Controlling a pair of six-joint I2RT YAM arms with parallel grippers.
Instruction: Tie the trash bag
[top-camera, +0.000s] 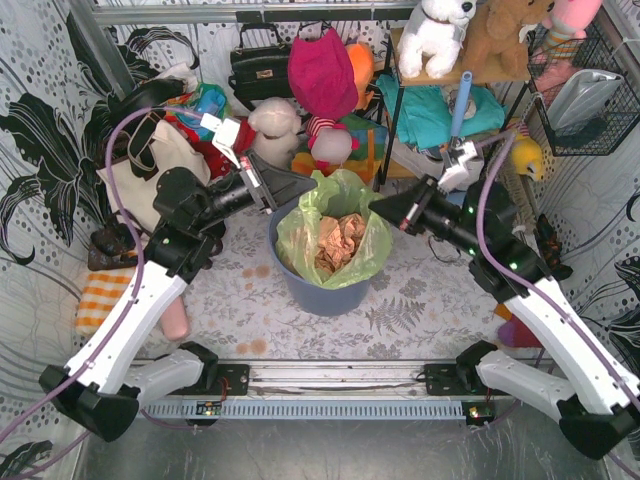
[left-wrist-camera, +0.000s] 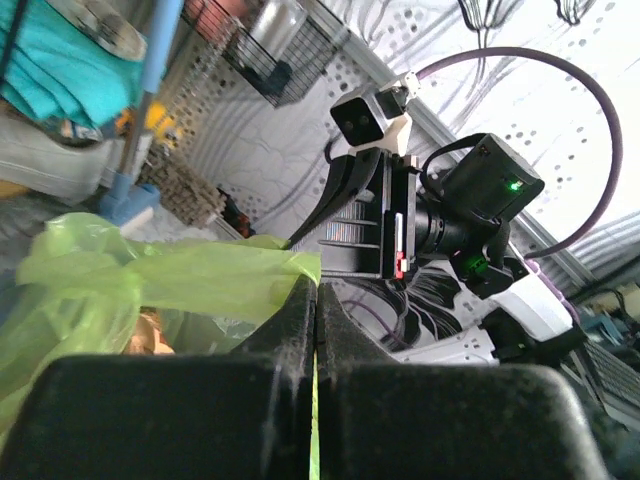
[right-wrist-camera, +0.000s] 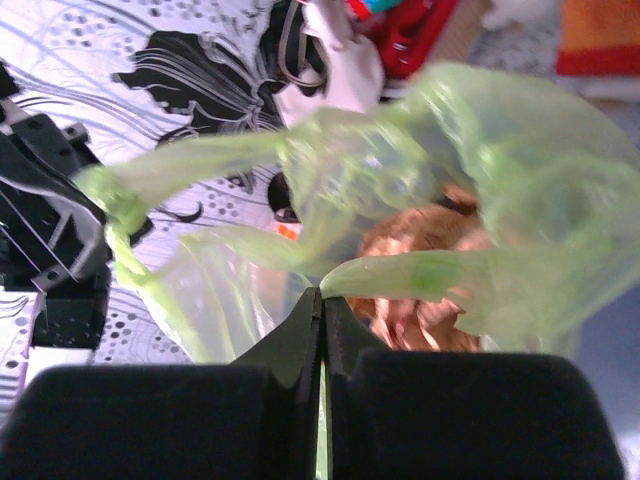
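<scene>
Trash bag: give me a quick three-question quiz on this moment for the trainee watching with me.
1. True or false: only the left pincer is shut on the trash bag; the right pincer is open.
2. What shows through the bag? A) crumpled tan paper B) glass bottles C) folded towels
3. Short answer: what does the bag stand in?
Key: 1 false, both pincers are shut, each pinching a strip of the bag. 2 A. 3 the blue-grey bin.
</scene>
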